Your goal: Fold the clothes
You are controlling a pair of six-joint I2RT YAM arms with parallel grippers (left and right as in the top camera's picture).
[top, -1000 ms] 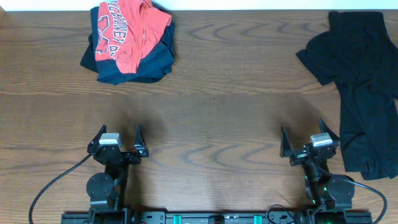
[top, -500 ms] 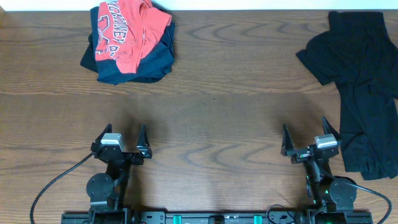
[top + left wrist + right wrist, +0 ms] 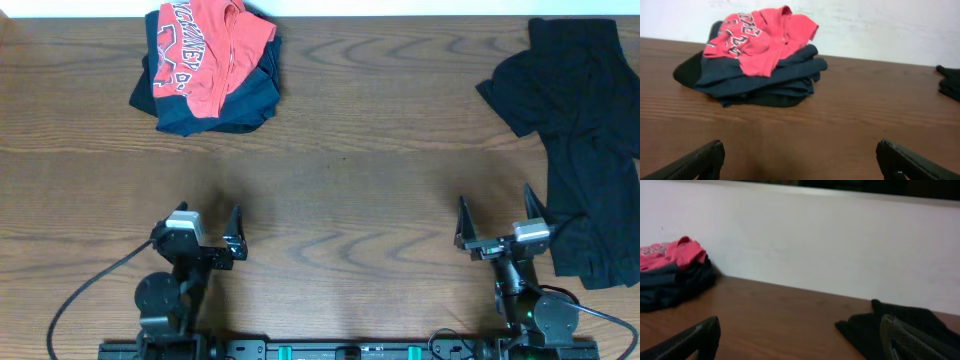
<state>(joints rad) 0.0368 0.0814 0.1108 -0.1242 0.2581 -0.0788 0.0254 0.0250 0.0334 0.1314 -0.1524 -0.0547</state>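
T-shirt (image 3: 585, 130): sprawled overhead, left-wrist sliver

Operator: Is there any writing I can read here?
Spotter: You get only one piece: white arched block lettering on the red shirt (image 3: 205, 50), at the far left of the table (image 3: 340, 200).
Operator: What does it say?
Spotter: You can't tell. The folds cut the letters off, and the left wrist view gives you only fragments.
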